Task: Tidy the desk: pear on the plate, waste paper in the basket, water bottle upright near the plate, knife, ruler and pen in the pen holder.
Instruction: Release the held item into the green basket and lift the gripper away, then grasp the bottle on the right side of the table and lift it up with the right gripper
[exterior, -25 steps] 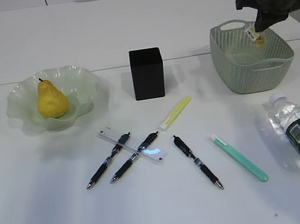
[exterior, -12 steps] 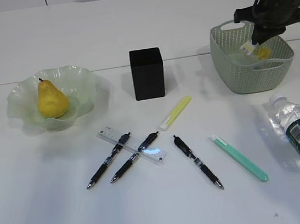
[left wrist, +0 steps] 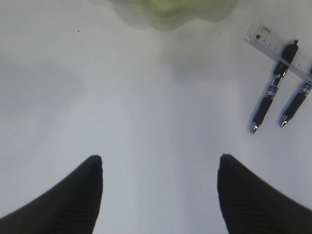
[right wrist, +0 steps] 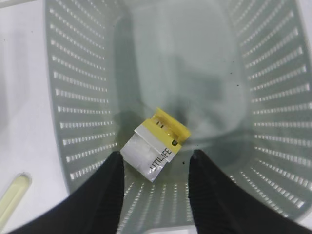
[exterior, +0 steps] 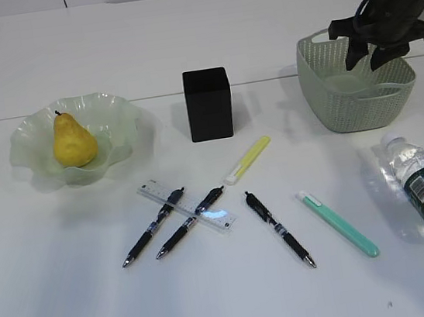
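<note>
Ref pen holder [exterior: 209, 103]: 3 black pens [exterior: 279, 229] in front, 1 ruler [exterior: 186, 206], 1 pear [exterior: 73, 140] left. Right gripper [exterior: 372, 54] jaws spread over basket [exterior: 357, 91]; left gripper [left wrist: 160, 168] spread.

Bright even overhead light, soft short shadows; wrist views sharp, only the near fingers blurred.

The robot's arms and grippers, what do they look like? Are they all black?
Mostly, yes. The right gripper is black, and its two jaws are flat, finely ribbed and narrow to rounded tips. Black cables loop along the dark arm above it, and a small grey block sits on top. The left gripper has the same black, ribbed, tapering jaws; its arm is out of view. No markings show on either.
</note>
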Action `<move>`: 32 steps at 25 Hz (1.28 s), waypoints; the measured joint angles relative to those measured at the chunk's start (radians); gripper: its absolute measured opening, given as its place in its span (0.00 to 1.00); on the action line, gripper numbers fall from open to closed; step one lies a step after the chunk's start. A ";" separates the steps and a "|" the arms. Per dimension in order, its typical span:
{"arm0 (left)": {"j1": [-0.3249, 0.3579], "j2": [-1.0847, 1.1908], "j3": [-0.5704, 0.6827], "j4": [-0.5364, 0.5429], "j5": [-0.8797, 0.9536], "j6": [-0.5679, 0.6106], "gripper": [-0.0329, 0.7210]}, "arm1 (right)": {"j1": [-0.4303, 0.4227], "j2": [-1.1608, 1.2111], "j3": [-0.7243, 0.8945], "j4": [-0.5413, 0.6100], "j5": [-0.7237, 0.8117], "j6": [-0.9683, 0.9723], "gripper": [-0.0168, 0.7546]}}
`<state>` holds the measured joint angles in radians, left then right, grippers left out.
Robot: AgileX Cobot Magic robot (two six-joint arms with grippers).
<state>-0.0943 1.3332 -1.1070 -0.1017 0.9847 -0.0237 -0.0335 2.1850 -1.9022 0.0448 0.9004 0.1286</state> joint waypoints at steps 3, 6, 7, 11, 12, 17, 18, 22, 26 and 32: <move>0.000 0.000 0.000 -0.002 0.000 0.000 0.73 | 0.000 -0.002 0.000 0.023 0.023 0.001 0.45; 0.000 0.000 0.000 -0.004 -0.004 0.000 0.73 | 0.000 -0.024 0.000 0.030 0.082 0.001 0.45; 0.000 0.000 0.000 -0.004 -0.005 0.000 0.73 | 0.000 -0.039 0.000 0.030 0.104 0.001 0.45; 0.000 0.000 0.000 -0.004 -0.016 0.000 0.73 | 0.000 -0.113 0.000 0.027 0.180 -0.006 0.45; 0.000 0.000 0.000 -0.004 -0.016 0.000 0.73 | 0.000 -0.132 0.000 0.023 0.194 -0.013 0.45; 0.000 0.000 0.000 -0.004 -0.016 0.000 0.73 | 0.004 -0.219 0.000 -0.014 0.301 -0.028 0.45; 0.000 0.000 0.000 -0.004 -0.016 0.000 0.73 | 0.004 -0.239 0.007 -0.020 0.317 -0.035 0.45; 0.000 0.000 0.000 -0.004 -0.016 0.000 0.73 | 0.005 -0.333 0.095 -0.026 0.327 -0.062 0.45; 0.000 0.000 0.000 -0.004 -0.016 0.000 0.73 | 0.005 -0.446 0.260 -0.054 0.329 -0.084 0.45; 0.000 0.000 0.000 -0.004 -0.016 0.000 0.73 | 0.005 -0.557 0.500 -0.104 0.265 -0.091 0.45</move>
<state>-0.0943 1.3332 -1.1070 -0.1056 0.9691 -0.0237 -0.0283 1.6282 -1.4021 -0.0588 1.1657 0.0380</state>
